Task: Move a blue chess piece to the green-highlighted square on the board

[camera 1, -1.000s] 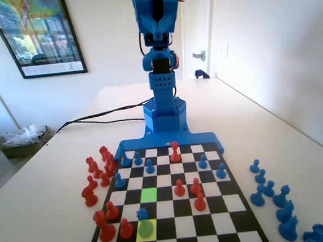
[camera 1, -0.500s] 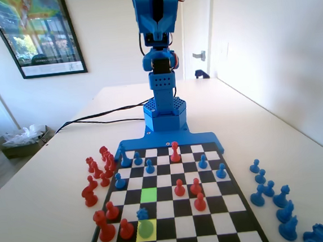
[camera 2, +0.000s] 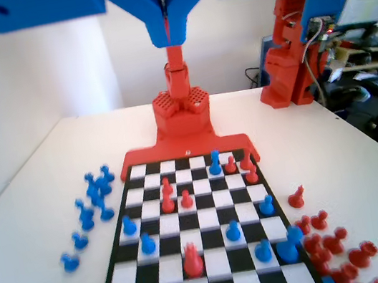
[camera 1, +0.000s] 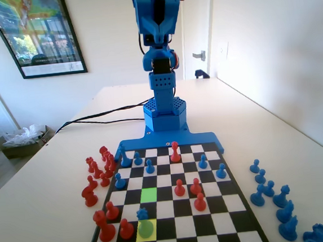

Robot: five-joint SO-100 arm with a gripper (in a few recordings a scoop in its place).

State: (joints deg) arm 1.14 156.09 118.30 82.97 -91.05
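Observation:
The blue chess piece with a jagged crown stands on the yellow square in the board's near-left part in the fixed view. One row further from the camera lies the green-highlighted square, with nothing on it. My gripper is raised high over the arm's base at the far end, well away from every piece. In the wrist view the jaws meet at the top edge, so the gripper is shut and holds nothing. There the blue chess piece stands near the board's far end.
Red pieces stand just left of the crowned piece, and others right of the green square. Blue pawns line the far rows. Red pieces stand off the board on the left and blue ones on the right.

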